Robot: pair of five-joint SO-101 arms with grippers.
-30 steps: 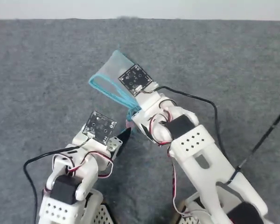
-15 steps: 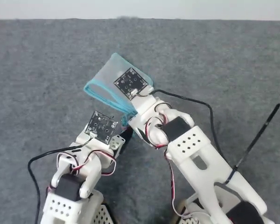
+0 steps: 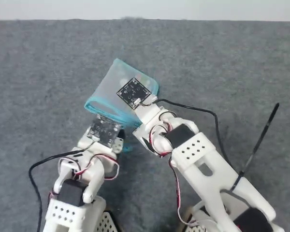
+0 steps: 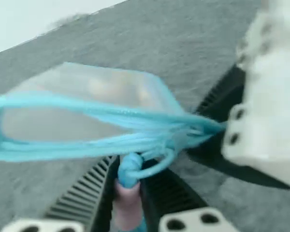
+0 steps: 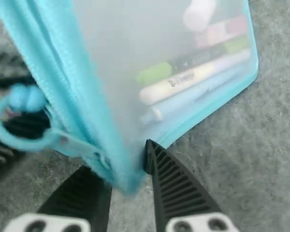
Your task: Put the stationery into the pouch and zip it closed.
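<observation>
On the grey, felt-covered table, the translucent plastic pouch with turquoise zip edging has swung over the last second from the right arm's side toward the left arm. Its near corner, which stood apart from the left arm, now meets it. The pouch is held off the table at that corner, with its far end angled away. The right gripper is clamped on the pouch's end seam beside the zip. The left gripper has closed around the zip pull, a small blue bead on a looped cord. The stationery, pens and a pale eraser, lies inside against the far edge. The mouth still gapes in a long loop, so packing looks finished and the zip is ready to be drawn shut.
</observation>
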